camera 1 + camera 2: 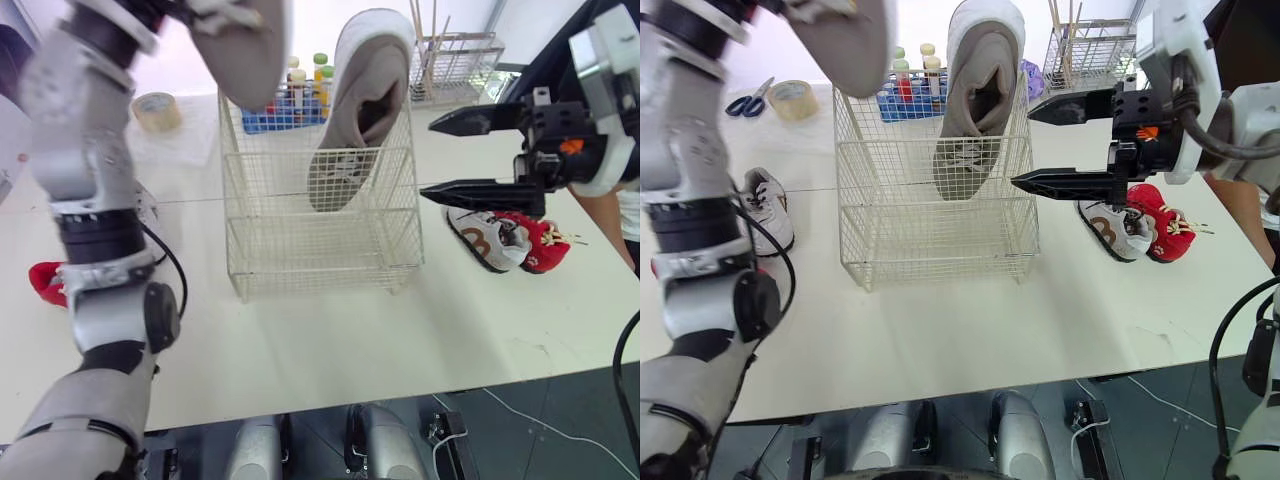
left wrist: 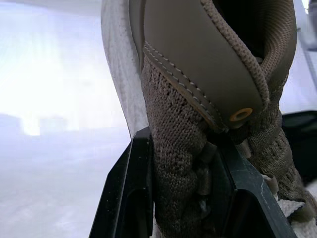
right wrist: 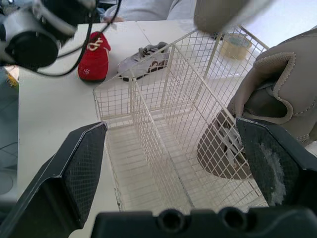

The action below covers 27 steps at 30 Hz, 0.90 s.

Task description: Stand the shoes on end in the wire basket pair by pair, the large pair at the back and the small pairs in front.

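The white wire basket stands mid-table. One large beige shoe stands on end in its back right part, toe down. A second large beige shoe hangs above the basket's back left corner, with my left gripper shut on its knit upper. My right gripper is open and holds nothing, just right of the basket. A small white-and-brown shoe and a small red shoe lie right of the basket. Another small red shoe and a small grey-white shoe lie on the left.
A tape roll and scissors lie at the back left. A blue tray of bottles stands behind the basket, and a wire rack stands at the back right. A person's arm is at the right edge.
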Tool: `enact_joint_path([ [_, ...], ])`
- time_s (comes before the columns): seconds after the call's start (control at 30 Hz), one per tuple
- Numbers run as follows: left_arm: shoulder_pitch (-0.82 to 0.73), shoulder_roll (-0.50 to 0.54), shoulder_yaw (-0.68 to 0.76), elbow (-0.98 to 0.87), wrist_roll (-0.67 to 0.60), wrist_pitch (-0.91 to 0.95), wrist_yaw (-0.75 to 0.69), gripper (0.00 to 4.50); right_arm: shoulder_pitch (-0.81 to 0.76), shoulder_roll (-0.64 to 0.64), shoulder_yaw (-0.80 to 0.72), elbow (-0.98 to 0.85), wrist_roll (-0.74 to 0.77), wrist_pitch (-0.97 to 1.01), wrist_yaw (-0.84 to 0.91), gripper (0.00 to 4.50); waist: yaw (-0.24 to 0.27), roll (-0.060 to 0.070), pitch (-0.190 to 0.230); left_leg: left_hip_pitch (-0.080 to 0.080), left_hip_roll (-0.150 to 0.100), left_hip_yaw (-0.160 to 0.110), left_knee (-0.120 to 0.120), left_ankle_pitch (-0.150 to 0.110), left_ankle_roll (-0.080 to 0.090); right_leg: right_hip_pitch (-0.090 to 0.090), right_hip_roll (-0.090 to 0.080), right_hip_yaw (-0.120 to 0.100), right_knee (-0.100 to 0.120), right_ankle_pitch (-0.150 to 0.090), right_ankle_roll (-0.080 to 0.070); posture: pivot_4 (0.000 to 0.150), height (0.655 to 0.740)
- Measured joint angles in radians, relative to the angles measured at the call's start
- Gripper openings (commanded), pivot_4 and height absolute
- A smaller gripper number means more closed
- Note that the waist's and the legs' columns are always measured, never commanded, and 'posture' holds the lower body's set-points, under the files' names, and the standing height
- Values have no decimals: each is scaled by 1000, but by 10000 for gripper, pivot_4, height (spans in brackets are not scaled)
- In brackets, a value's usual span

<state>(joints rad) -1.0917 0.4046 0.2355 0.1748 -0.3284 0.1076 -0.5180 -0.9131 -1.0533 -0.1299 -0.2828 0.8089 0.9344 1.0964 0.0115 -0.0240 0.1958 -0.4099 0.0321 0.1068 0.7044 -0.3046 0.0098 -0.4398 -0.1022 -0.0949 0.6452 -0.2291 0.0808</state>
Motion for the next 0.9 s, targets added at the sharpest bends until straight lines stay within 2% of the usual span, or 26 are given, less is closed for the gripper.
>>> enact_joint_path([
  [0.23, 79, -67, -52, 69, 97, -192, 52, 12251, 0, -3, -3, 0, 16, 26, -20, 45000, 1, 0, 0, 0, 0, 0, 0, 0, 0, 0, 0, 0, -1, 0, 0, 1500, 7400],
  [0.53, 269, -119, -89, 10, 124, -204, 106, 12251, -1, -4, -11, -7, 39, 39, -36, 45000, 2, 0, 0, 0, 1, -1, 0, 0, 1, 0, -1, 0, -1, 0, 0, 1500, 7400],
  [0.63, 298, -116, -90, -32, 126, -198, 118, 23089, -1, 1, -11, 1, 39, 29, -31, 45000, 1, 0, 0, 0, 1, -1, 0, 0, 1, 0, -1, 0, -1, 0, 0, 1500, 7400],
  [0.77, 334, -109, -92, -74, 119, -163, 125, 44418, -1, 6, -11, 17, 38, 9, -18, 45000, 2, 0, 0, 0, 1, -1, 0, 0, 1, 0, -1, 0, -1, 0, 0, 1500, 7400],
  [0.9, 355, -82, -88, -145, 99, -84, 132, 44827, -1, 13, -11, 24, 37, -10, -4, 45000, 2, 0, 0, 0, 1, -1, 0, -1, 1, 0, -1, 0, -1, 0, 0, 1500, 7400],
])
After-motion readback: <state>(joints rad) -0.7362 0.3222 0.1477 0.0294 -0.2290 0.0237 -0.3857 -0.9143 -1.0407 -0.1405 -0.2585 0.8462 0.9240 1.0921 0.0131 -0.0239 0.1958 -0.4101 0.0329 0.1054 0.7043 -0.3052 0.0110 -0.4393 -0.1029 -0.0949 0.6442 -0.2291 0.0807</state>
